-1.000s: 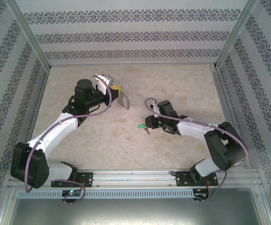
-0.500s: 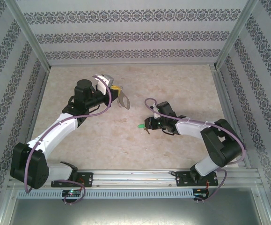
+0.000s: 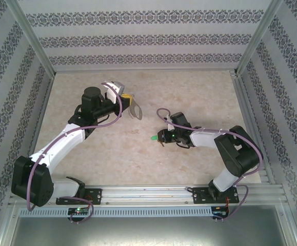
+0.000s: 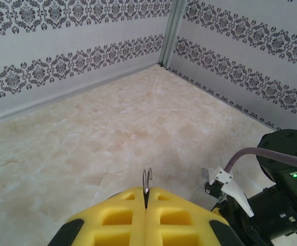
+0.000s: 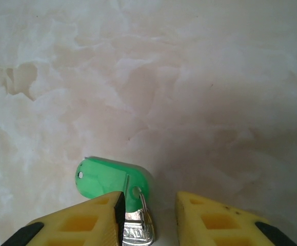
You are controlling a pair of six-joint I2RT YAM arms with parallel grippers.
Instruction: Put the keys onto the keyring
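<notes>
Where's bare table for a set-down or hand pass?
Free: far strip of table along back wall; near middle between left arm and right arm. Crowded: centre, keyring in left fingers, green key between right fingers.

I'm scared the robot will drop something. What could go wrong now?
1. The green key sits against only one side of the open right tool, with a gap to the other side; it may slip aside when the tool closes.
2. The left tool pinches the thin keyring; a bump from the key could twist it.
</notes>
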